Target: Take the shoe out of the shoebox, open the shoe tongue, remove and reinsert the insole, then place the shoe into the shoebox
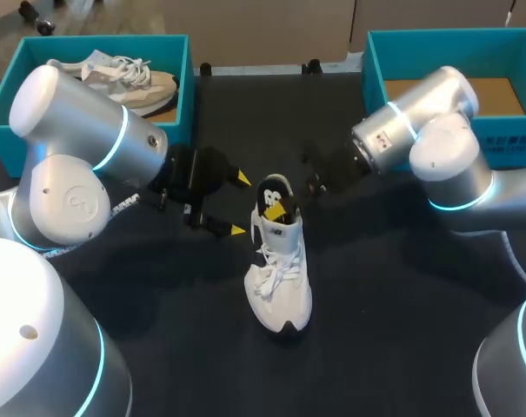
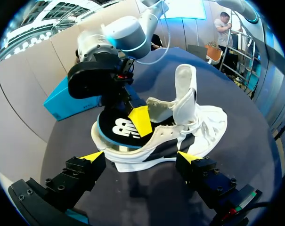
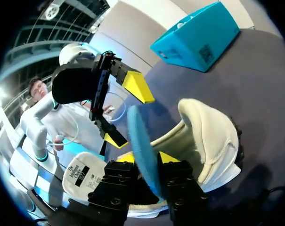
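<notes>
A white shoe [image 1: 280, 278] stands on the black table, toe toward me, with its tongue [image 2: 184, 89] pulled upright. A dark insole [image 1: 273, 195] with a blue underside sticks up out of the heel opening. My right gripper [image 1: 284, 208] is at the heel; in its wrist view the insole [image 3: 142, 141] rises edge-on between the fingers of the gripper [image 3: 148, 157], which stand slightly apart around it. My left gripper [image 1: 240, 204] hangs wide open just left of the heel, touching nothing. The left wrist view has that gripper [image 2: 138, 157] facing the shoe [image 2: 199, 122] and insole [image 2: 118, 129].
A teal shoebox [image 1: 184, 87] at the back left holds a beige shoe [image 1: 128, 78]. A second teal shoebox [image 1: 376, 69] at the back right shows a bare cardboard floor. My left arm's big joints fill the near left corner.
</notes>
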### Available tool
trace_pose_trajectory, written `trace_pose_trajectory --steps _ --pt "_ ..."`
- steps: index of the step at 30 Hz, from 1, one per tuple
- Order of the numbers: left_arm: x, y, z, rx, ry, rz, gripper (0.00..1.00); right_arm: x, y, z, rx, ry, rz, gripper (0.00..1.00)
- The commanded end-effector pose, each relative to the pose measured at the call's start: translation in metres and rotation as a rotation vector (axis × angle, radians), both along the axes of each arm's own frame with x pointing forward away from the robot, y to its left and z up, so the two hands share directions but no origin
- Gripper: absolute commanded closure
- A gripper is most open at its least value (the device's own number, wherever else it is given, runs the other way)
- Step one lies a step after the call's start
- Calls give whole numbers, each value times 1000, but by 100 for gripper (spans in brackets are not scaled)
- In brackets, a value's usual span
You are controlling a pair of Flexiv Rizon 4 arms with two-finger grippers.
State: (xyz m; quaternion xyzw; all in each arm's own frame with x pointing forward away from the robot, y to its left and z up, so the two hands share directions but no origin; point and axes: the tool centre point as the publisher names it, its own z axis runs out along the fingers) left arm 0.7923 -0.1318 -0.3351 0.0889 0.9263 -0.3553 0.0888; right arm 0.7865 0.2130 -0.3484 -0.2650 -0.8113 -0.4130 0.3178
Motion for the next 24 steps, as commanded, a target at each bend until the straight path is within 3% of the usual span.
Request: trace_pose_trajectory --steps 1,6,12,15,18,21,24 --pt "-1 -1 0 6 0 2 0 3 0 7 -15 -9 4 68" --pt "-1 -1 0 6 0 2 0 10 -1 10 -25 -22 8 64" --pt "-1 -1 0 6 0 2 0 13 -4 7 -30 -3 15 67" --pt "-1 -1 0 6 0 2 0 14 -3 6 -33 7 21 72" --pt "-1 -1 0 6 0 2 0 17 -4 8 -44 31 21 97" --pt "-1 -1 0 6 0 2 0 19 -5 10 -49 43 28 95" --pt "-1 -1 0 6 0 2 0 19 -6 11 -61 55 38 100"
